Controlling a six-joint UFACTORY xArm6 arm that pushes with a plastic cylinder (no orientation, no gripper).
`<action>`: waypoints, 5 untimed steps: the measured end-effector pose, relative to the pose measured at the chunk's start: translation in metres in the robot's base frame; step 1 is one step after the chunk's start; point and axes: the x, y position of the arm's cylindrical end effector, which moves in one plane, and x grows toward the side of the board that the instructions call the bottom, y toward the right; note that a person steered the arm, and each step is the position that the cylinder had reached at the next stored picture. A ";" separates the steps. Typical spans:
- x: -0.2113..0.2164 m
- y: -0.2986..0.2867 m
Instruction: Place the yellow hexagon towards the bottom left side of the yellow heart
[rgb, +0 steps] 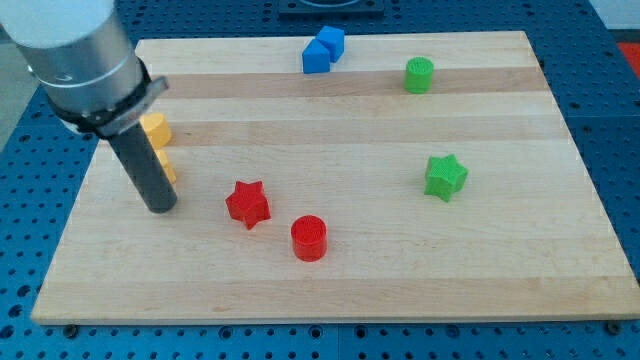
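Two yellow blocks sit at the view's left, both partly hidden behind my rod. The upper yellow block (156, 128) shows beside the rod's collar; the lower yellow block (167, 166) peeks out at the rod's right. I cannot tell which is the hexagon and which the heart. My tip (160, 207) rests on the board just below the lower yellow block, close to it; contact cannot be made out.
A red star (248, 204) and a red cylinder (309, 238) lie right of my tip. Two blue blocks (322, 50) touch at the top. A green cylinder (419, 75) and a green star (445, 177) lie on the right of the wooden board (350, 290).
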 end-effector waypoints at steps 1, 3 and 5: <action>-0.011 0.019; -0.065 -0.028; -0.030 -0.016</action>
